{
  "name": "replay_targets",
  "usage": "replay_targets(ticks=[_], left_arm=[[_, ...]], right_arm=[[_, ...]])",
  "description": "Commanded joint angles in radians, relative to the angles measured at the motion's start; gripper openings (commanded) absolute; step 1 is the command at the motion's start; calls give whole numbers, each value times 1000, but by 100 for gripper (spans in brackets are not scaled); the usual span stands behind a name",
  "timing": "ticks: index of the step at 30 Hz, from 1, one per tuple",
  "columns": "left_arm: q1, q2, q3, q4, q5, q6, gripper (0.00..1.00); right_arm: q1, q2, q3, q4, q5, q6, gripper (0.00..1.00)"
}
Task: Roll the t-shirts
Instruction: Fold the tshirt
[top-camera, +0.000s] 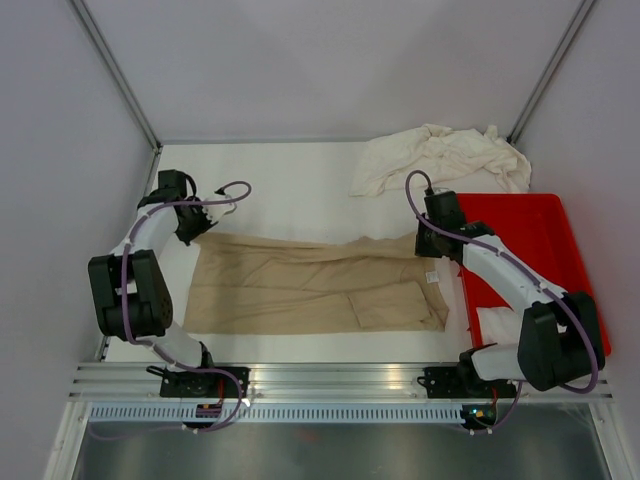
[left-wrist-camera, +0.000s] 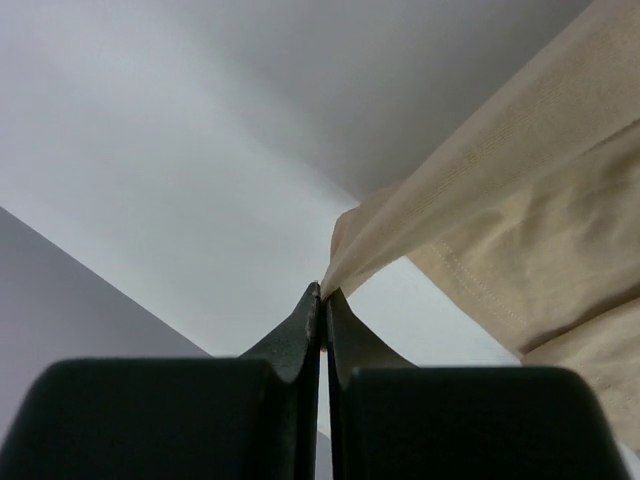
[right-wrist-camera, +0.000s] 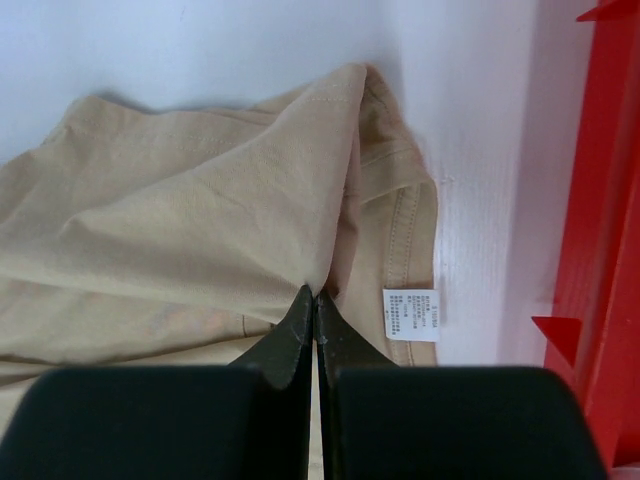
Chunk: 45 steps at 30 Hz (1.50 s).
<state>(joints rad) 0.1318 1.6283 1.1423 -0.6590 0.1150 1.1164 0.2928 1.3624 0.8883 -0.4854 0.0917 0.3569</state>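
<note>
White desk (top-camera: 290, 185); left gripper (left-wrist-camera: 322, 292) and right gripper (right-wrist-camera: 315, 293) each clamped on the tan t-shirt (top-camera: 300, 285) at its far edge; red tray (top-camera: 545, 235) just beside its right end; cream t-shirts (top-camera: 440, 160) heaped beyond.

My left arm (top-camera: 150, 232) and right arm (top-camera: 500, 265) have smooth white link shells between chunky black joint housings. A purple cable (top-camera: 235, 185) loops along each. My fingers (left-wrist-camera: 290, 345) are matte black wedges tapering to thin tips.
</note>
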Motion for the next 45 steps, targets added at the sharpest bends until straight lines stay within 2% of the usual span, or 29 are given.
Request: replay_targets(ticks=[1, 8, 14, 20, 33, 39, 45], left_arm=[[37, -64, 11, -13, 26, -18, 2], [40, -127, -140, -47, 58, 25, 2], [42, -119, -219, -51, 38, 62, 2], [43, -79, -199, -39, 5, 62, 2], [48, -146, -193, -48, 9, 94, 2], [52, -156, -138, -74, -2, 86, 2], [52, -162, -157, -137, 54, 98, 2]], right_arm=[[-15, -46, 9, -41, 49, -19, 0], [-15, -48, -133, 21, -55, 69, 0], [-15, -26, -193, 33, -43, 96, 0], [-15, -11, -189, 28, -14, 108, 0], [-17, -83, -137, -30, 16, 102, 0], [-17, -111, -77, -85, 8, 97, 0], [-15, -123, -127, -88, 0, 108, 0]])
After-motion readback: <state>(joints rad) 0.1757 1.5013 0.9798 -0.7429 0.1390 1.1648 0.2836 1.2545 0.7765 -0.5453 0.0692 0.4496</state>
